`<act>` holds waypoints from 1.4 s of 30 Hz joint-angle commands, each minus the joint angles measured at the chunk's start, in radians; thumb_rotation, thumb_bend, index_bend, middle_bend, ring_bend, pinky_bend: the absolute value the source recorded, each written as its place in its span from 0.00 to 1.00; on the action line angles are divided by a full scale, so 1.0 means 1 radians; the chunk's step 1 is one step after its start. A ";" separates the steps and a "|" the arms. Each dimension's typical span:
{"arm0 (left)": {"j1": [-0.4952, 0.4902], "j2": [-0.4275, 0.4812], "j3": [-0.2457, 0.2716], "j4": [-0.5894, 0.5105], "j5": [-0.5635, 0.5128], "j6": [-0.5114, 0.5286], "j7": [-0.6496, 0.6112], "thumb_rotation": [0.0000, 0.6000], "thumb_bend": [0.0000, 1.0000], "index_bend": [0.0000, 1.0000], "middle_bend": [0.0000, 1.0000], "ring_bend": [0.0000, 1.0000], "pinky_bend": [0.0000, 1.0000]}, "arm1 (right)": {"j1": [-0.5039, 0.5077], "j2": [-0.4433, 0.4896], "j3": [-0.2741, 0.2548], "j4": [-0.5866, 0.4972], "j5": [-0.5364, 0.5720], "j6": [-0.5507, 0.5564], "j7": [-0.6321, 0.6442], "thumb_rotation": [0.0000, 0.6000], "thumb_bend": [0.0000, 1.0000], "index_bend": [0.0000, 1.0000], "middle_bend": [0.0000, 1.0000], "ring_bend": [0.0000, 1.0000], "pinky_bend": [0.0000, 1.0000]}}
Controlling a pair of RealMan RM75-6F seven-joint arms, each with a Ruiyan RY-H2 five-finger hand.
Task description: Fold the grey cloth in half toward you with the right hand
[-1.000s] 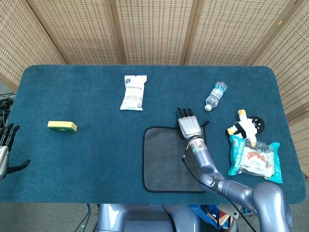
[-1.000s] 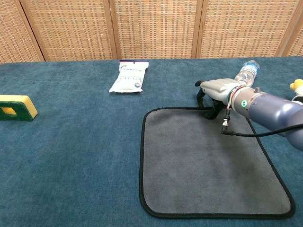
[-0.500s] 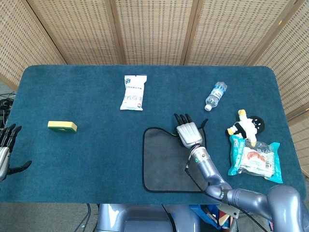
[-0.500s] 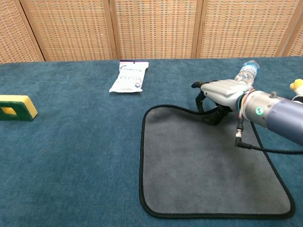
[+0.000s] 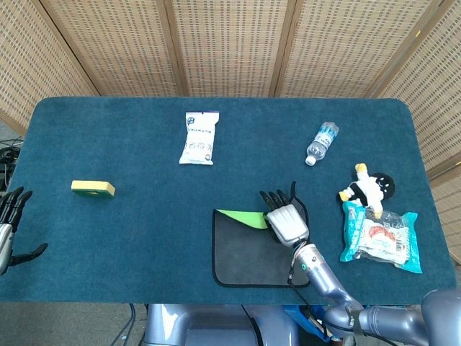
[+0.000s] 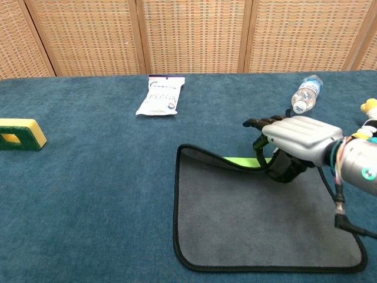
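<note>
The grey cloth (image 5: 241, 252) (image 6: 247, 218) with a black hem lies near the table's front edge, right of centre. My right hand (image 5: 287, 220) (image 6: 294, 141) grips its far edge and holds it lifted, so the bright green underside (image 5: 245, 218) (image 6: 244, 161) shows. The far right corner sticks up past the hand. My left hand (image 5: 9, 223) hangs at the far left over the table edge, fingers spread, holding nothing; the chest view does not show it.
A white packet (image 5: 199, 138) (image 6: 160, 95) lies at the back centre. A yellow-green sponge (image 5: 93, 189) (image 6: 19, 134) sits at the left. A water bottle (image 5: 321, 142) (image 6: 306, 94), a penguin toy (image 5: 369, 187) and a snack bag (image 5: 380, 239) lie to the right of the cloth.
My right hand has drawn back toward me and risen, lifting the cloth's far edge off the table and exposing the green underside. The left hand has not moved.
</note>
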 commanded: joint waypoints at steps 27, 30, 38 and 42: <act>0.009 0.006 0.009 -0.003 0.024 0.015 -0.009 1.00 0.19 0.00 0.00 0.00 0.00 | -0.075 0.072 -0.113 -0.128 -0.203 0.017 -0.032 1.00 0.51 0.66 0.00 0.00 0.00; 0.009 0.006 0.010 -0.003 0.025 0.016 -0.008 1.00 0.20 0.00 0.00 0.00 0.00 | -0.078 0.091 -0.125 -0.127 -0.235 0.012 -0.001 1.00 0.51 0.66 0.00 0.00 0.00; 0.010 0.003 0.010 -0.005 0.025 0.017 -0.002 1.00 0.19 0.00 0.00 0.00 0.00 | -0.089 0.132 -0.157 -0.127 -0.323 0.003 0.074 1.00 0.51 0.66 0.00 0.00 0.00; 0.009 0.003 0.010 -0.005 0.024 0.015 0.001 1.00 0.19 0.00 0.00 0.00 0.00 | -0.096 0.145 -0.171 -0.127 -0.361 0.003 0.097 1.00 0.51 0.66 0.00 0.00 0.00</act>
